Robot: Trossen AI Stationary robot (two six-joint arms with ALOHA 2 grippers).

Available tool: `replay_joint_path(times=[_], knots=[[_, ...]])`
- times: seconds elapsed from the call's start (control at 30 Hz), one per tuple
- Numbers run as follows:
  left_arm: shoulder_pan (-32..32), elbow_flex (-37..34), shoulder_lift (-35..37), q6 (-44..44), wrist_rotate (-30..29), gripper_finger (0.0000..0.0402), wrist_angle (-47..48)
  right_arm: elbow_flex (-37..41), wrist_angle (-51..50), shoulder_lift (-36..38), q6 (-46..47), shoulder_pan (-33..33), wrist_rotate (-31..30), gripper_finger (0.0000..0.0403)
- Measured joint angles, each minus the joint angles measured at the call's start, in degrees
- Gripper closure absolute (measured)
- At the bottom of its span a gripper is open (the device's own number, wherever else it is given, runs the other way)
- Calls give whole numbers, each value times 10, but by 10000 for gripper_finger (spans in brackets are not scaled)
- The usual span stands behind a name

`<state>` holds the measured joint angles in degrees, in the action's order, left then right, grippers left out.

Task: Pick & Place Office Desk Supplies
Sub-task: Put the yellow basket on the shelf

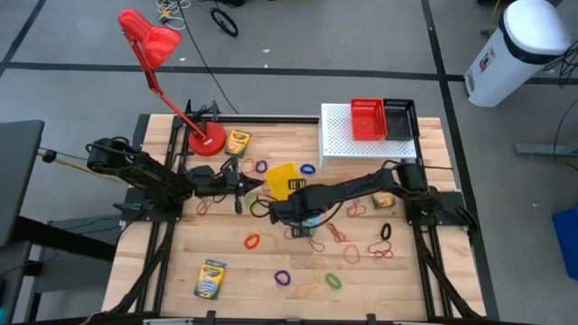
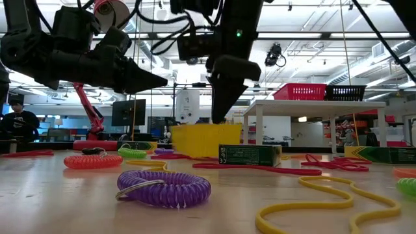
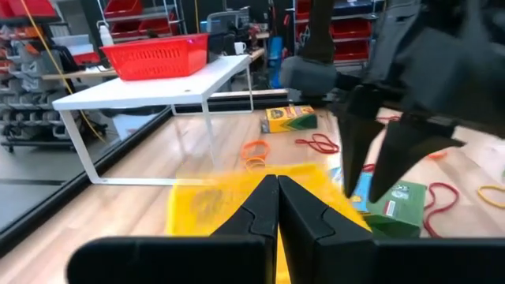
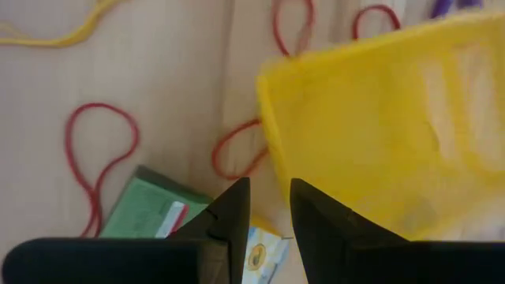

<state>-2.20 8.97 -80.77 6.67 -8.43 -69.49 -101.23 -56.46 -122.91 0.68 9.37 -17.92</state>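
A yellow mesh basket (image 1: 282, 179) stands on the table's middle, seen close in the right wrist view (image 4: 379, 118). A green crayon box (image 2: 250, 155) lies flat beside it, also in the left wrist view (image 3: 398, 203). My right gripper (image 4: 264, 209) hangs open, pointing down, above the gap between that box (image 4: 146, 211) and the basket, a finger against the basket's edge. My left gripper (image 3: 278, 207) is shut and level just left of the basket (image 3: 229, 207), holding nothing. Rubber-band loops (image 1: 341, 233) lie scattered on the wood.
A red basket (image 1: 366, 118) and a black basket (image 1: 400, 117) sit on a white stand (image 1: 339, 140) at the far right. A red desk lamp (image 1: 206, 138) stands far left. More crayon boxes lie far (image 1: 237, 142), near left (image 1: 209, 278) and right (image 1: 384, 200).
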Motion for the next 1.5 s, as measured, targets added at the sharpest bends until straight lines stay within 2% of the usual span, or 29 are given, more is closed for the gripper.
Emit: replay_joint_path(times=[0.27,0.53,0.67,0.83,1.07,1.27,1.5], knots=[[0,0,0,1,-5,392,-2,0,-1,0,-5,-2,-29,312],[0,0,0,4,-5,392,-22,1,-23,0,-63,-7,-31,261],[0,0,0,0,-5,392,-19,36,-13,1,-72,-26,-27,252],[0,0,0,1,-5,392,-19,70,19,1,-104,-37,-27,288],[0,0,0,9,-5,392,-21,64,37,6,-138,-18,-82,385],[0,-1,0,13,-5,392,-22,21,31,41,-144,6,-85,383],[0,-1,0,13,-5,392,-22,-60,-45,116,-110,7,-81,392]])
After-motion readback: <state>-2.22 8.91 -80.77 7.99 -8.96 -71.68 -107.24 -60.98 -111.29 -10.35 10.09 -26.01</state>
